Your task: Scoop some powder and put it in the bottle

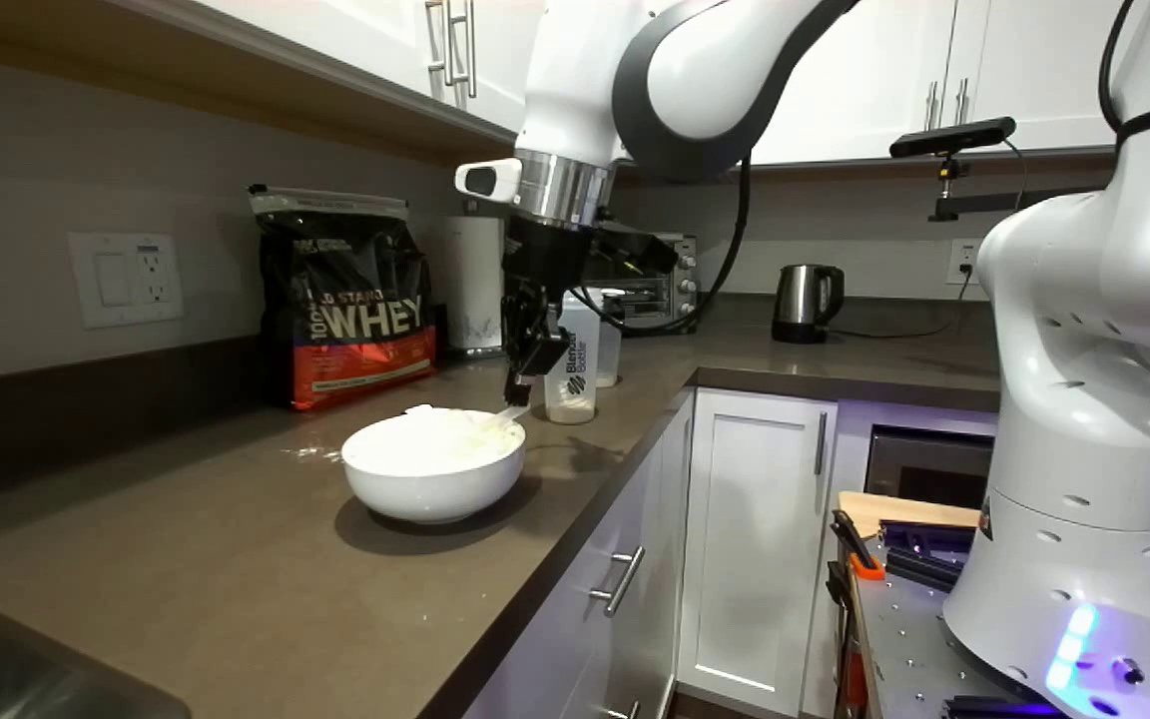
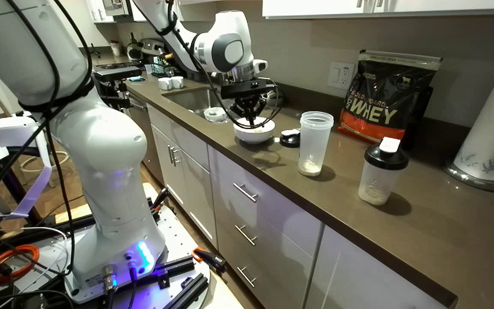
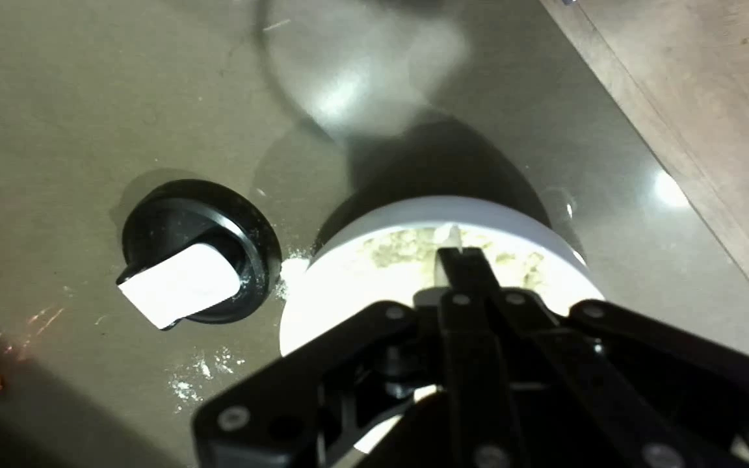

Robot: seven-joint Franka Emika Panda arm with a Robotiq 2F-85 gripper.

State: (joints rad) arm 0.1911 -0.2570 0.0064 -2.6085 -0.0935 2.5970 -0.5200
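The pincer (image 1: 518,389) points down over a white bowl (image 1: 432,489) on the brown desk (image 1: 206,569), closed on a pale utensil (image 1: 507,417) whose lower end meets the powder (image 3: 400,248); how deep it goes, I cannot tell. The powder lies in that bowl, off-white and clumpy along the far side in the wrist view, washed out to plain white elsewhere. Just beside the bowl is a black lid (image 3: 202,260) with a white flap, and pale specks (image 3: 186,390) are scattered on the desk near it. The bottle (image 2: 315,141), tall, translucent and open at the top, stands upright near the bowl with a shallow pale layer at its bottom. A capped shaker (image 2: 380,176) stands past it, holding a similar layer. Behind are a black-and-red WHEY bag (image 1: 360,300) and, beside it, a paper towel roll (image 1: 475,290). A steel kettle (image 1: 803,300) sits well apart from the bowl.
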